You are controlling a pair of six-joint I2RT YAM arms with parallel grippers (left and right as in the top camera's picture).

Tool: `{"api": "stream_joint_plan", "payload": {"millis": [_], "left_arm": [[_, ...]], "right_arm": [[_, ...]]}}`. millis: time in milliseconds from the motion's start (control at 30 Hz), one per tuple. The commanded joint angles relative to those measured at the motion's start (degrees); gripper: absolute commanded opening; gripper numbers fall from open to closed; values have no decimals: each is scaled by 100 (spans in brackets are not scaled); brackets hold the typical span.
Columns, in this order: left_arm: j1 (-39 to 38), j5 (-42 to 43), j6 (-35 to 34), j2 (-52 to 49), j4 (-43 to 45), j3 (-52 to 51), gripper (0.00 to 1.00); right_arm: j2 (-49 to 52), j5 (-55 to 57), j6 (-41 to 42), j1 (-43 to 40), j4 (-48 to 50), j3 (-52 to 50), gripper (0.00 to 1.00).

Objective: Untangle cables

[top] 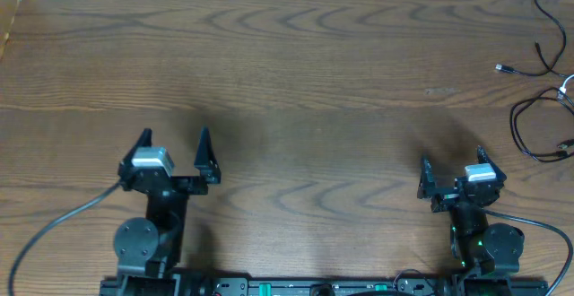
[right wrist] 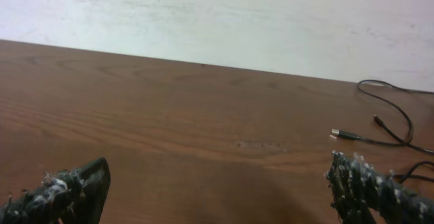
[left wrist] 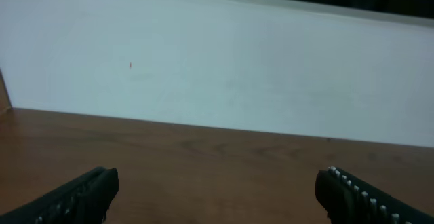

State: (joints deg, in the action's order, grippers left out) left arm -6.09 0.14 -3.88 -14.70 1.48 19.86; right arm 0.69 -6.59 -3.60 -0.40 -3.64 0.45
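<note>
Thin black cables (top: 536,126) lie in loose loops at the far right edge of the wooden table (top: 296,72), with small pale plug ends (top: 502,67). Part of them shows in the right wrist view (right wrist: 380,125), ahead and to the right of the fingers. My left gripper (top: 172,150) is open and empty near the front left. My right gripper (top: 451,163) is open and empty near the front right, short of the cables. The left wrist view shows open fingers (left wrist: 217,190) over bare wood.
A pale wall or board (left wrist: 224,61) runs along the table's far edge. Thick black wires trail from the grippers at the front. A wooden ledge (top: 9,18) stands at the far left.
</note>
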Motion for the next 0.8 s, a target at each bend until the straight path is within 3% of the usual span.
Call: {"api": "stream_joint_plan", "payload": {"millis": [0, 533, 767], "left_arm": [[55, 66, 201, 387, 138, -487, 98], [168, 28, 708, 1355, 133, -1971, 98], [168, -17, 708, 1464, -573, -1965, 98]], "right_arm": [[-35, 24, -11, 48, -20, -15, 99], [-35, 26, -11, 48, -20, -13, 99], [-35, 26, -11, 48, -20, -15, 99]]}}
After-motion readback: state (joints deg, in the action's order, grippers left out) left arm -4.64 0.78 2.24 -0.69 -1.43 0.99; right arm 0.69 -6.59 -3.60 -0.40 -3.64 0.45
